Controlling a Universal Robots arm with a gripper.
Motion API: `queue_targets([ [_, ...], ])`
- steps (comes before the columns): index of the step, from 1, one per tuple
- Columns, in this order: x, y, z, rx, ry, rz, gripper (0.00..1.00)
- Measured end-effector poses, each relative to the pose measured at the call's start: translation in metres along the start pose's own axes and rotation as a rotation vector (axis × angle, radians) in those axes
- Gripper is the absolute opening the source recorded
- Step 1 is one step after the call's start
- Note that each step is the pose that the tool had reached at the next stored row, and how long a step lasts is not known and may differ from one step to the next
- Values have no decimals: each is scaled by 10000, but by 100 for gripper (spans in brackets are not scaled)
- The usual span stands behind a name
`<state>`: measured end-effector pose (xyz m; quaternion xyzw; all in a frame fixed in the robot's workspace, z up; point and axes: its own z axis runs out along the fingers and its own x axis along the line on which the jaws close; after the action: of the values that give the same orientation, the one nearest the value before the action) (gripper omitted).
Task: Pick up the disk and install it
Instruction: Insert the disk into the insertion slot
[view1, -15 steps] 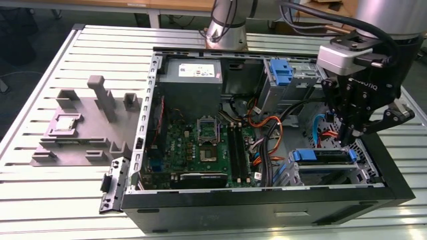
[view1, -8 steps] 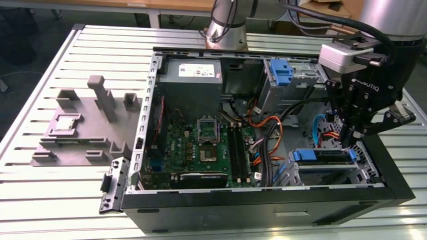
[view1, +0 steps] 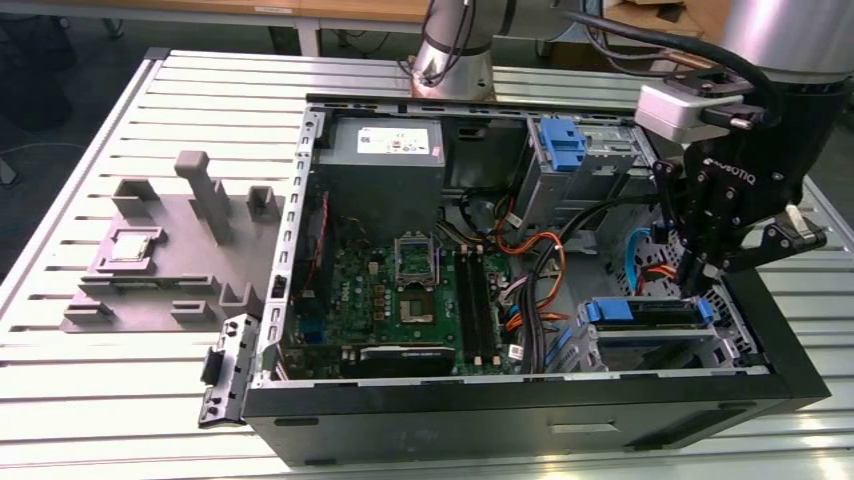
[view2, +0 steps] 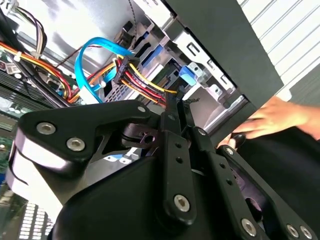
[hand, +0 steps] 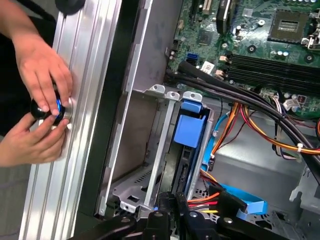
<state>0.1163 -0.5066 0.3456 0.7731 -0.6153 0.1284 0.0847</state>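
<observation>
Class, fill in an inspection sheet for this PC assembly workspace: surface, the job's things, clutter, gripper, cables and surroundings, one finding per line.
Surface: ribbed metal table, carrying the open black computer case.
Job's things: blue-bracketed disk sits in the drive cage at the case's corner; label not visible.
Clutter: grey slotted fixture tray on the exterior view's left.
Gripper: black gripper hangs just above the disk; whether it grips cannot be told.
Cables: orange, red, yellow and black wires and a blue flat cable run beside the cage.
Surroundings: a person's hands hold a small black knob on the table edge outside the case.
</observation>
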Motion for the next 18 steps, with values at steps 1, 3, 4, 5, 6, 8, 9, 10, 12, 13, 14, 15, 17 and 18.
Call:
queue_targets([
  [1,-1,0,2,-37,3,104,17],
  [3,-3,0,7,-110,8,321,17],
  [4,-4,0,9,-145,12,427,17],
  [5,-5,0,11,-179,14,530,17],
  [6,-6,0,13,-214,16,636,17],
  [8,-7,0,16,-273,21,809,17],
  [9,-7,-1,17,-296,23,868,17],
  [10,-7,-2,17,-311,22,904,17],
  [12,-7,-2,18,-314,22,911,17],
  [13,-7,-2,18,-315,21,914,17],
  [14,-7,-2,18,-316,22,917,17],
  [15,-7,-2,18,-316,22,917,17],
  [17,-7,-2,18,-316,22,918,17],
  [18,-7,-2,18,-316,22,918,17],
])
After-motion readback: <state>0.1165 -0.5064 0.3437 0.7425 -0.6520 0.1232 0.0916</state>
